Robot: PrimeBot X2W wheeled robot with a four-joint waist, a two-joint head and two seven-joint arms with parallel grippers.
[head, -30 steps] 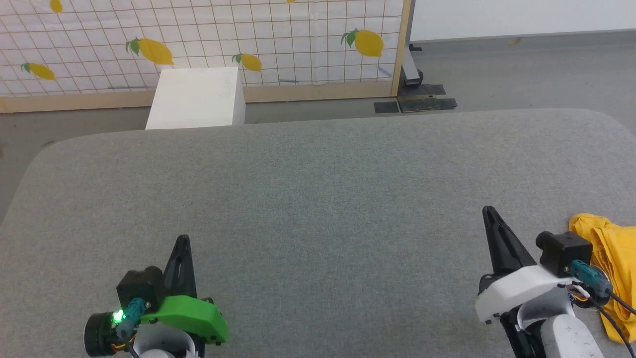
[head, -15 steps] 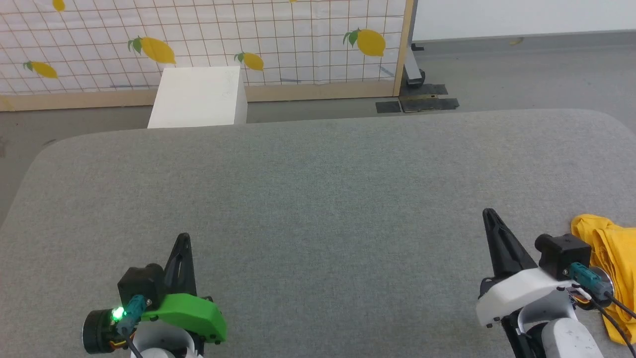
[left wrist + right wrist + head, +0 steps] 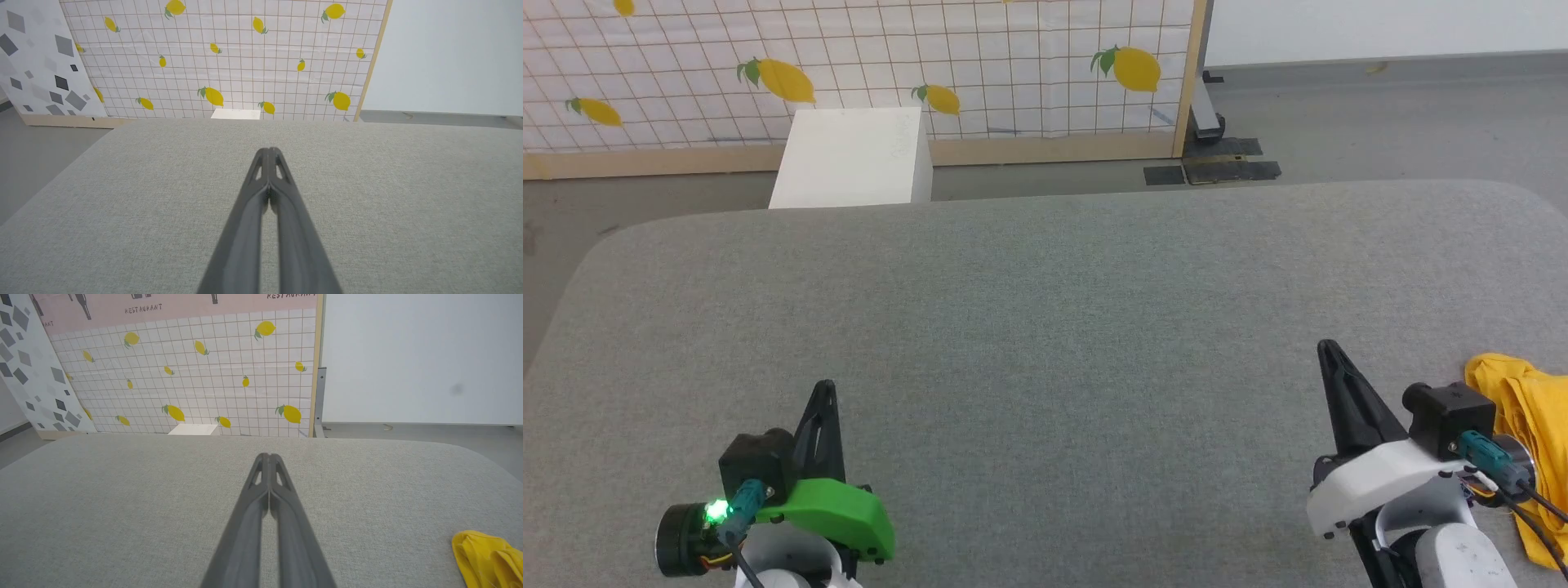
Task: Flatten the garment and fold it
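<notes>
Yellow cloth bunched in a heap is the garment (image 3: 1535,400). It lies at the near right corner of the grey bench (image 3: 1045,327), just outboard of the right arm's wrist and partly hidden behind that wrist's camera and cables (the picture's edge cuts off the rest, so its full extent cannot be told). No printed face shows, only plain folds. What can be seen of the heap runs lengthwise from beside the wrist back toward the robot, roughly along the bench's right side.

The right tool (image 3: 1330,353) has its two dark fingers pressed together and pinches nothing. It points straight ahead over bare fabric. In its own wrist view the garment (image 3: 486,559) sits low at the right corner, to the side of the right tool (image 3: 269,457) and behind its tip rather than in front of it.

The left tool (image 3: 823,388) is likewise pressed together and empty (its wrist view shows the left tool (image 3: 269,153) over bare bench), and it stands well apart from the cloth, across most of the bench's width.

The right arm is plainly the nearer one. By my judgement nothing of the task is done yet: the garment is neither spread nor centred. The coming move likely calls for the right tool to spread its fingers, swing outward and draw back to reach the heap, then bring it toward the open middle of the bench, where both arms can work on it.
</notes>
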